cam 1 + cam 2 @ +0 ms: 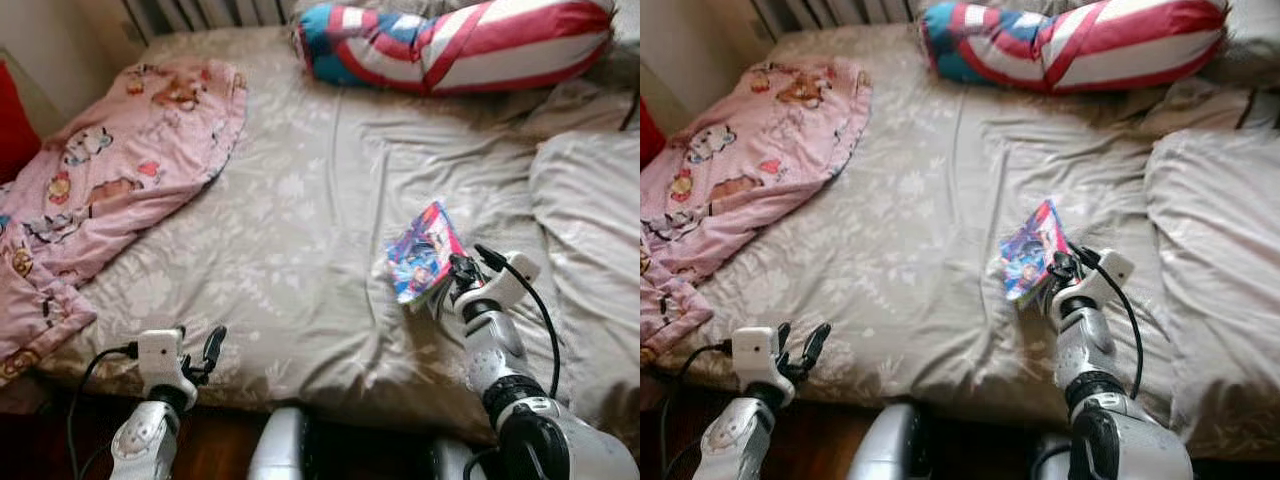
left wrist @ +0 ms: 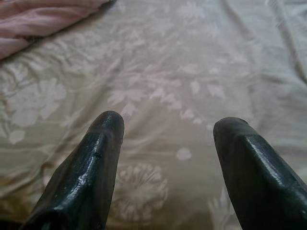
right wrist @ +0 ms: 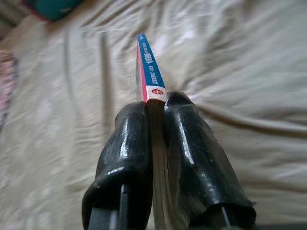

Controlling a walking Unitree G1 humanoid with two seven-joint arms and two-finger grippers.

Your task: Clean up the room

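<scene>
My right gripper (image 3: pixel 154 103) is clamped tight on a thin book (image 1: pixel 424 252), fingers pinching its lower edge (spine facing the wrist camera), and I have it held tilted up just above the bed (image 1: pixel 300 220), right of the middle. My left gripper (image 2: pixel 168 125) hangs over the bed's near edge with fingers spread wide, nothing between them. A pink blanket (image 1: pixel 120 170) lies at the left, and a striped pillow (image 1: pixel 460 42) at the head.
</scene>
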